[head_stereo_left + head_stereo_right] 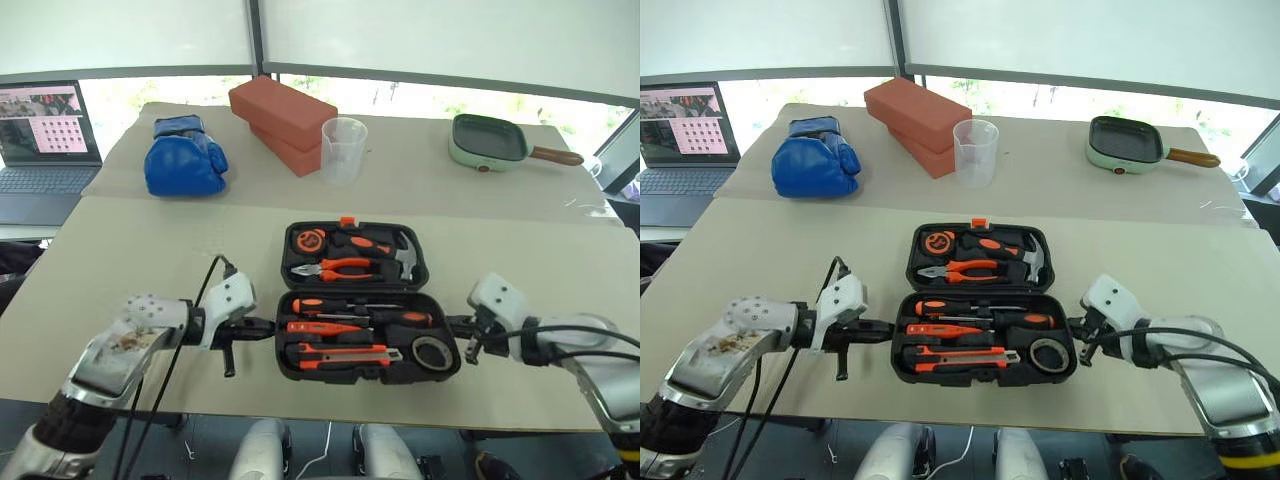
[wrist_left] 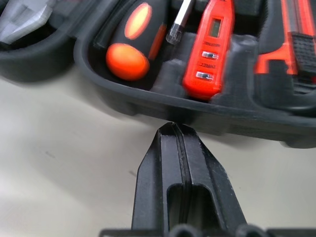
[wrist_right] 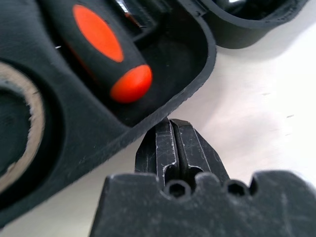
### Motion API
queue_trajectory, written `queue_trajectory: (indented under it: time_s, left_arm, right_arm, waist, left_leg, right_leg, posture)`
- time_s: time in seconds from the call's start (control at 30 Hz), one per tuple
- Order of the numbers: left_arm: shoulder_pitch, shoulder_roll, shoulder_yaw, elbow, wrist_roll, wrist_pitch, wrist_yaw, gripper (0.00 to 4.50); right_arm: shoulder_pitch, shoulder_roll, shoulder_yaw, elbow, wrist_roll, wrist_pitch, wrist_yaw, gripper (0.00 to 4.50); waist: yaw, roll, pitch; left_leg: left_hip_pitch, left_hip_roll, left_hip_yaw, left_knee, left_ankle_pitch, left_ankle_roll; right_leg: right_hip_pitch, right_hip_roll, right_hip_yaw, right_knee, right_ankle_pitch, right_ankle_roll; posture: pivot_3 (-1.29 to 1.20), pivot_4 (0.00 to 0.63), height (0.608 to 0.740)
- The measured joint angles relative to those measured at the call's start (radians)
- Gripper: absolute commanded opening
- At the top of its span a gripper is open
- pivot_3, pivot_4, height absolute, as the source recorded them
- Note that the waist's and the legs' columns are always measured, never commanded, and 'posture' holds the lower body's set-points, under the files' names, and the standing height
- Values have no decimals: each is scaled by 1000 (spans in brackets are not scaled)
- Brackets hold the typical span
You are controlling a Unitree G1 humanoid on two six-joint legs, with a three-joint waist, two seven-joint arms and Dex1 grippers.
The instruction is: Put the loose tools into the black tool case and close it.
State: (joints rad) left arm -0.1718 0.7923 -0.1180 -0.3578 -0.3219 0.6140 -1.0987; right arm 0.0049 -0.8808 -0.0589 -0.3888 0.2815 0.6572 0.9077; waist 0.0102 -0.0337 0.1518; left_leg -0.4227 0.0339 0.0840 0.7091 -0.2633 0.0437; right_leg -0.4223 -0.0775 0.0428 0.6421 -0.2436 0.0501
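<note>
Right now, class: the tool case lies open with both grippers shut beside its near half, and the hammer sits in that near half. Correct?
Not quite. The hammer sits in the far half of the tool case, as the left eye view shows. Left gripper and right gripper are shut beside the near half.

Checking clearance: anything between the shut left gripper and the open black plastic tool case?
Nothing: left gripper's tips are right against the black tool case, per left wrist view.

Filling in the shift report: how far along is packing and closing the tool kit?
Done: the slim orange-and-black hand tools lie in the slots of the open black plastic clamshell case, and none show loose on the beige table.

In hand: nothing. The left gripper and right gripper are shut and empty, tips at the case's two ends.

Left: fold the lid half, which lies flat, and latch it.
</note>
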Motion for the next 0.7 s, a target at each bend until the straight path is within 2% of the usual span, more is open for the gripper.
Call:
queue_trajectory:
  time_s: [0.27,0.37,0.5,0.57,0.7]
  left_arm:
    - [25,0,36,47,1,-2,45,0]
    - [25,9,70,96,-9,1,49,758]
    - [3,30,134,185,-37,17,53,2321]
    - [-36,31,162,244,-46,47,67,3028]
    - [-156,10,202,354,-82,153,112,4461]
  right_arm:
    - [100,0,-64,-82,32,15,-26,63]
    - [120,0,-101,-93,56,31,-27,831]
    - [127,-31,-158,-85,78,39,-15,2264]
    - [116,-52,-179,-52,80,38,-5,2842]
    - [18,-52,-190,47,98,36,3,4249]
  waist:
    - [1,0,0]
    - [1,0,0]
    - [0,0,0]
    - [0,0,0]
    - [2,0,0]
  left_leg:
    - [1,0,0,0,0,0]
    - [1,0,0,0,0,0]
    - [2,0,0,0,0,0]
    - [3,0,0,0,0,0]
    - [2,-1,0,1,0,0]
  right_leg:
    - [1,0,0,0,0,0]
    - [1,0,0,0,0,0]
    - [1,0,0,1,0,0]
    - [2,0,0,1,0,0]
    - [2,0,0,1,0,0]
  posture:
    - [0,150,738]
    - [0,150,738]
    - [0,150,738]
    - [0,150,738]
    - [0,150,738]
